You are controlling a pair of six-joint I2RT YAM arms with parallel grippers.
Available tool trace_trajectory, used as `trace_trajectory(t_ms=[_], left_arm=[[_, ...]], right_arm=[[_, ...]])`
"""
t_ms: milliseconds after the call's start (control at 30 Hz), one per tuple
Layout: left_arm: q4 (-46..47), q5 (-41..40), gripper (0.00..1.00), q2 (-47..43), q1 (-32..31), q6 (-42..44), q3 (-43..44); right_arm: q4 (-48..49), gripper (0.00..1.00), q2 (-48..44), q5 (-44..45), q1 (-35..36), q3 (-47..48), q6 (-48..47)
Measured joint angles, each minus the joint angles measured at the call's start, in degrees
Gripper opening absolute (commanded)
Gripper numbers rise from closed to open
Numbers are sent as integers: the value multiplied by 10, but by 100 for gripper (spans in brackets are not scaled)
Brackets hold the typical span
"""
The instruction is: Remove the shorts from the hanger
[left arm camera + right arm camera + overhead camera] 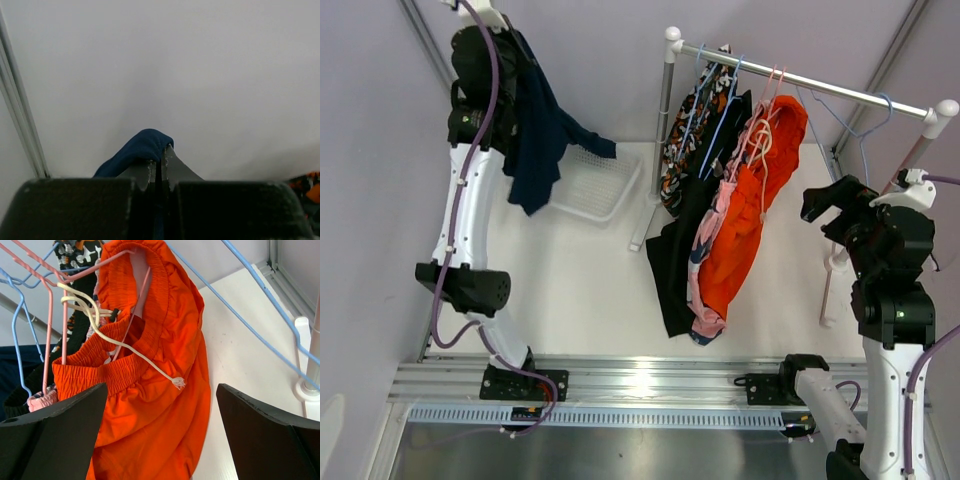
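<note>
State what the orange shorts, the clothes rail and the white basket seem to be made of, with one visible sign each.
The orange shorts look like soft matte fabric, shown by folds and a gathered waistband. The clothes rail is likely metal: smooth and glossy with a bright highlight. The white basket is probably plastic, a rigid slotted grid.

Bright, even, soft-shadowed light; glare on the metal rail (645,383); left end effector (161,152) slightly blurry.
</note>
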Motion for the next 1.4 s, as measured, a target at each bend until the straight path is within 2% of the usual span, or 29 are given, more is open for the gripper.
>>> trace_trajectory(t_ms=[133,267,367,500,533,567,600,633,767,900,967,1200,1400], left_arm=[[40,16,0,-37,-7,3,-152],[42,32,0,-10,-26,10,-211],[41,47,5,33,-37,10,-209],[-5,56,10,140,-41,8,-89],[-17,56,16,170,-41,8,-47],[-24,56,59,193,-41,6,-19],[-29,56,86,203,-41,7,-9],[-38,55,99,205,-41,4,-12],[-36,42,99,172,-41,-17,-84],[-37,5,99,76,-49,-20,-230],[-42,-9,99,24,-57,-19,-276],[-64,-6,99,-160,-94,-20,-302],[-67,21,99,-344,-94,-15,-440]], right_arm=[[0,99,-1,-1,0,-8,2],[0,99,-6,-4,0,-10,6],[-2,99,-14,-6,0,-14,10],[-4,100,-24,-6,0,-15,12],[-6,99,-26,-6,0,-15,12],[-7,99,-28,-6,0,-15,12],[-8,99,-29,-6,0,-15,12],[-9,99,-30,-6,0,-14,12],[-19,99,-33,-6,0,-12,12],[-41,99,-22,-6,0,15,11],[-40,99,-8,-16,0,44,12],[12,97,60,-83,0,128,38],[71,92,157,-108,31,139,52]])
